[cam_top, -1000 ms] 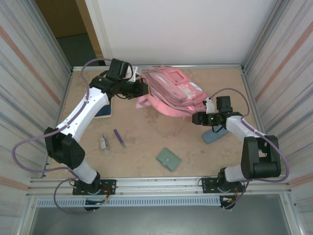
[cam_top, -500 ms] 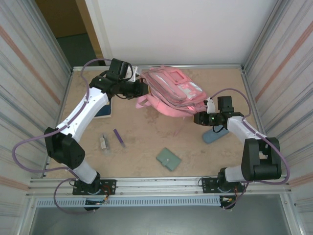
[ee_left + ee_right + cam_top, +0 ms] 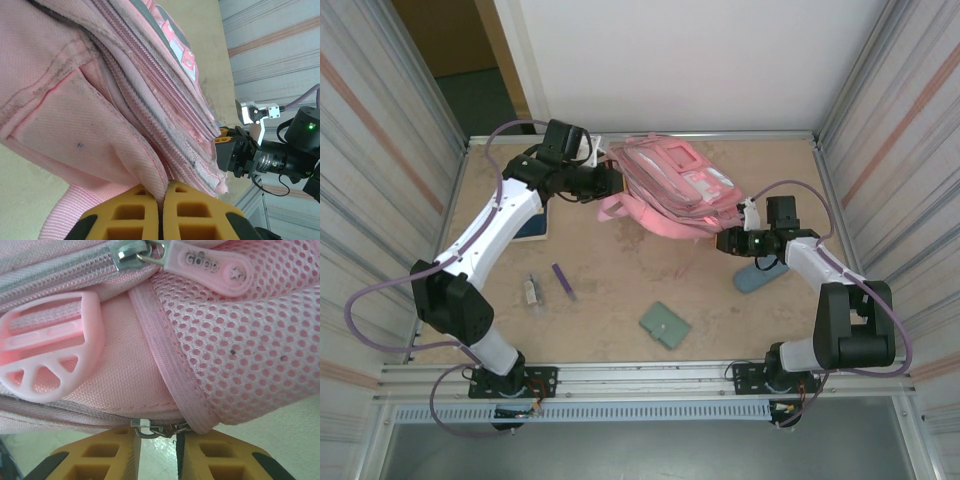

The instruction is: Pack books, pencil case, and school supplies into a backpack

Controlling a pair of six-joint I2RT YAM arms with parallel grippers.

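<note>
At the far middle of the tan tabletop (image 3: 620, 300) lies your large pink fabric backpack (image 3: 670, 185), white-grey patch facing up and its pink straps (image 3: 615, 210) spilling off its left side.

Your left gripper (image 3: 612, 182) is at the bag's left edge. In the left wrist view its yellow fingers (image 3: 125, 220) are pressed together with a fold of the pink cloth caught between them, so it is clamped on the backpack.

Your right gripper (image 3: 723, 240) is against the bag's near right edge. In the right wrist view its pads (image 3: 100, 455) stand a narrow slit apart, and a small metal zip pull (image 3: 150, 429) sits right at their tips, below the pink mesh pocket (image 3: 250, 340) and the pink plastic buckle (image 3: 50, 360). The pull is not actually pinched yet.

The rest is out on the table, apart from the bag:
- The thin dark blue book (image 3: 532, 226) is partly under your left arm.
- The slate-blue soft pencil case (image 3: 760, 276) is just beneath your right forearm.
- The short purple pen (image 3: 563, 281) and the tiny grey-white stick (image 3: 531, 290) lie near each other at front left.
- The sage-green square folder (image 3: 665, 325) is at front centre.
</note>
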